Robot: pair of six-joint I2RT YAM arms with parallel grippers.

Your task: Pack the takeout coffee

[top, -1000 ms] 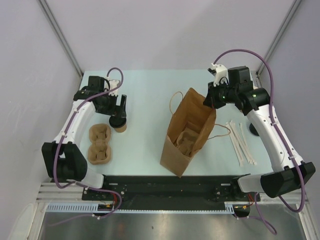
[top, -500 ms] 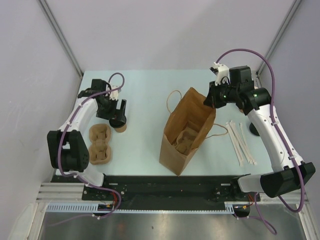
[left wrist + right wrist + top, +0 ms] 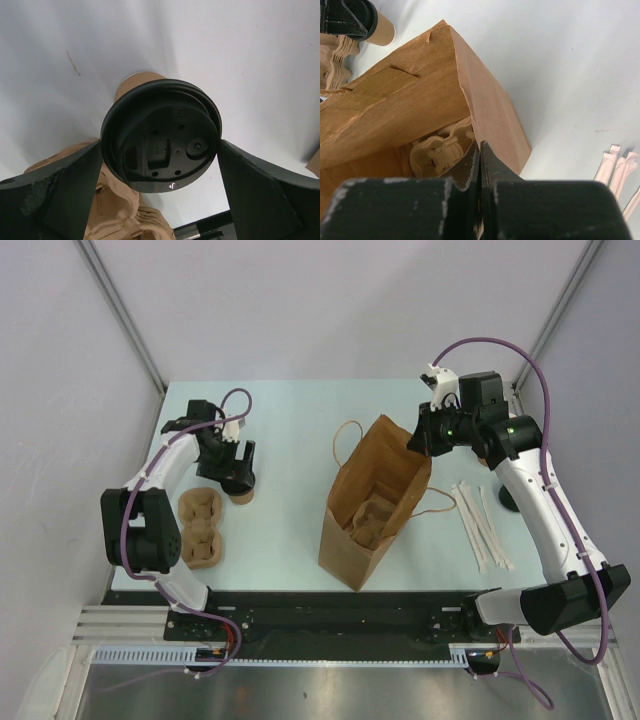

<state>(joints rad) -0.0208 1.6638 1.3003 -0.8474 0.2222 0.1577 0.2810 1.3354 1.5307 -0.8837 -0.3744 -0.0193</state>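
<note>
Left wrist view: coffee cup [image 3: 161,142] sits between spread jaws

The coffee cup stands upright on the left side of the table [image 3: 300,420], long axis vertical, well apart from the paper bag [image 3: 375,502]. The left gripper [image 3: 161,172] hangs directly above it, jaws spread wide, fingers [image 3: 260,190] flanking the black lid [image 3: 150,120]; whether they touch it I cannot tell. Closing here should catch the cup near its top, I judge. The right gripper [image 3: 480,162], far from the cup, pinches the bag's rim, jaws pressed together on the paper.
</note>
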